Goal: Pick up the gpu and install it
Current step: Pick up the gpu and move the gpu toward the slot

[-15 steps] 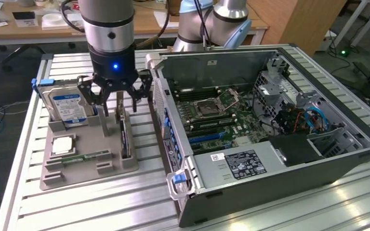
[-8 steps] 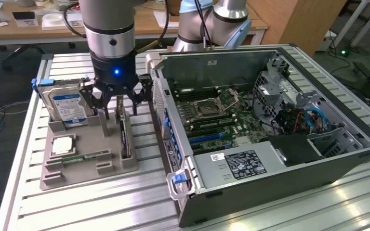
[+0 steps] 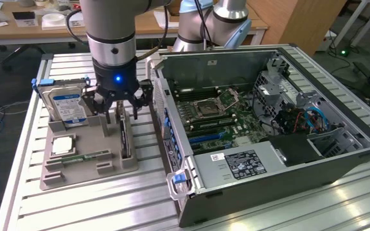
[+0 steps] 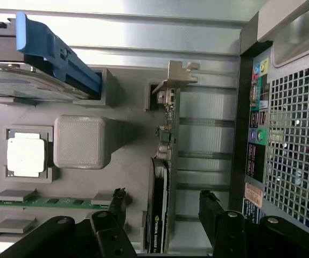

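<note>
hand (image 4: 162,200) open, fingers spread either side of gpu (image 4: 166,134), clear of it on both sides. gpu stands on edge in a slot of grey tray (image 3: 82,172) on table (image 3: 75,207), just beside open pc case (image 3: 269,120), on the exterior view's left of it. hard drive (image 3: 66,106), cpu (image 3: 63,144) and memory stick (image 3: 82,157) also sit in tray.

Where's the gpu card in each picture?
Exterior view: the gpu stands on edge in the grey tray, just below the open gripper.
Wrist view: the gpu is seen edge-on, between the gripper fingers.
Shared landmark: the square silver chip in the same tray.
</note>
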Available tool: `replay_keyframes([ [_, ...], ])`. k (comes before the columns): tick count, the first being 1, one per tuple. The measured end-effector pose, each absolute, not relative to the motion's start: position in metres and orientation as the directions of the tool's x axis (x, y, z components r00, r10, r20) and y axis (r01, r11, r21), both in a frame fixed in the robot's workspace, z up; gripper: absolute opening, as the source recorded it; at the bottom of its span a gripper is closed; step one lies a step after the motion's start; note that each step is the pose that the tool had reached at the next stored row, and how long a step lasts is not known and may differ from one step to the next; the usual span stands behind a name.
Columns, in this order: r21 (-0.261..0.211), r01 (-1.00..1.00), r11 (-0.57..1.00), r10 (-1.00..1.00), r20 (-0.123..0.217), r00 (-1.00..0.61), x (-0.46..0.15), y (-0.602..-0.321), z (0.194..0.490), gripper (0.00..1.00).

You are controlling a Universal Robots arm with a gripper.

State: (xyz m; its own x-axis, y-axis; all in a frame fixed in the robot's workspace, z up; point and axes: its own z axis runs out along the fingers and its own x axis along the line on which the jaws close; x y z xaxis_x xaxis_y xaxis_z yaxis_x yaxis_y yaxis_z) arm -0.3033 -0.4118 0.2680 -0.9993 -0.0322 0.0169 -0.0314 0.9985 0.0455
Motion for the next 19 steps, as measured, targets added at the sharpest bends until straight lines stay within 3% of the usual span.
replay_keyframes([
  [19,0.045,-0.037,0.998,-0.038,0.021,-0.999,-0.303,-0.412,0.234,0.66],
])
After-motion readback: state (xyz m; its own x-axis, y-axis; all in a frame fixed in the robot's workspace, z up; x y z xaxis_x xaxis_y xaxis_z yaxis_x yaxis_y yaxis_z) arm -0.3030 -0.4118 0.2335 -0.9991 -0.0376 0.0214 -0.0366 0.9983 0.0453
